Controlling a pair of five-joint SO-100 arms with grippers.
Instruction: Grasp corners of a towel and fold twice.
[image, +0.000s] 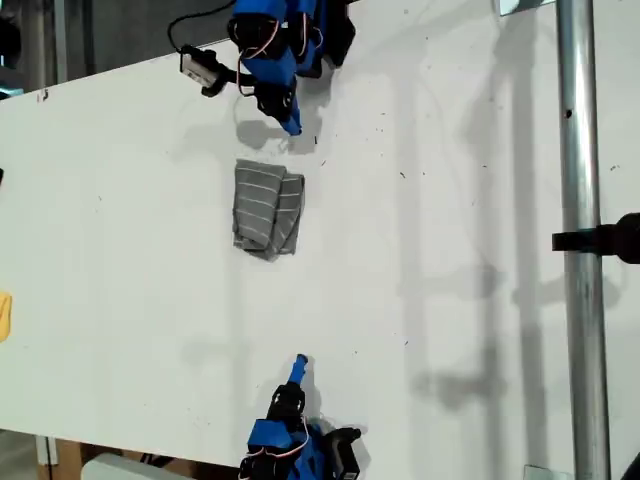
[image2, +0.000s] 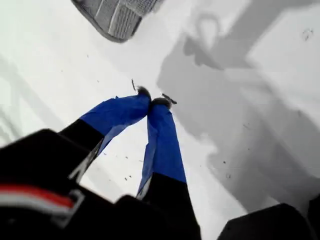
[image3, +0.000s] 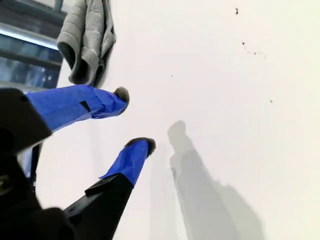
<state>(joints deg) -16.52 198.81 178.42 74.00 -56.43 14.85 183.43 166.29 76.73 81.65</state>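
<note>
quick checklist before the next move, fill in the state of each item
1. Towel folded: ok, it lies as a compact layered bundle, though the edges do not line up neatly.
2. My first gripper empty: ok, tips together on nothing, towel apart from it.
3. My second gripper empty: ok, jaws apart, nothing between them.
4. Both grippers clear of the towel: ok, bare table shows between each and the cloth.
5. Number of folds done: cannot tell.
6. Yellow object out of the way: ok, at the exterior view's left edge.
</note>
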